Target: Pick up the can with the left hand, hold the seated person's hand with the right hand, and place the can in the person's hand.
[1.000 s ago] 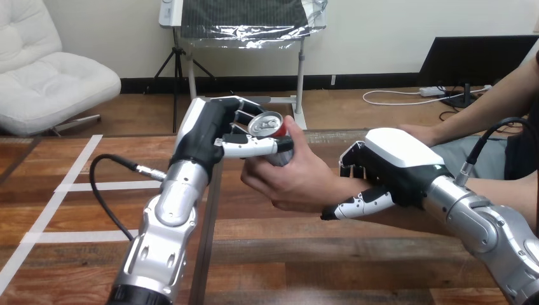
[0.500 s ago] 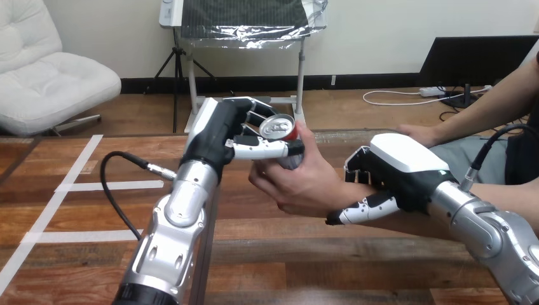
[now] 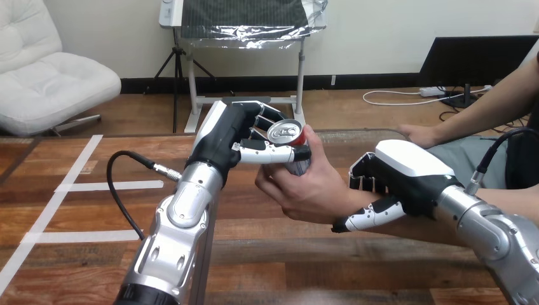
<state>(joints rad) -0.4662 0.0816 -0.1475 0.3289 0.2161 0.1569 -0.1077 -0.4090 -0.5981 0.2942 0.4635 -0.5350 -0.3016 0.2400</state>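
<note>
Head view: one can [image 3: 285,133], two robot hands and two hands of the person are counted. The can is held upright above the table [image 3: 76,254], near the middle, with its silver top seen from above. It is grasped by the left hand [image 3: 229,136]: the thumb [image 3: 270,152] is laid across its near side and the fingers are curled behind it. The same can is also touched by the person's hand [image 3: 308,194], which is cupped round its lower part from below and from the right, so both hands are on it.

The wrist [image 3: 343,202] of that hand is clasped by the right hand [image 3: 407,168], with fingers [image 3: 361,176] curled over it and the thumb [image 3: 372,216] stretched across its near side. The can's lower body is hidden by the person's fingers and the robot's thumb.

A second hand [image 3: 421,134] of the person is rested well apart, beyond the table's far right edge. Three white tape strips [image 3: 108,186] are seen on the table at the left.
</note>
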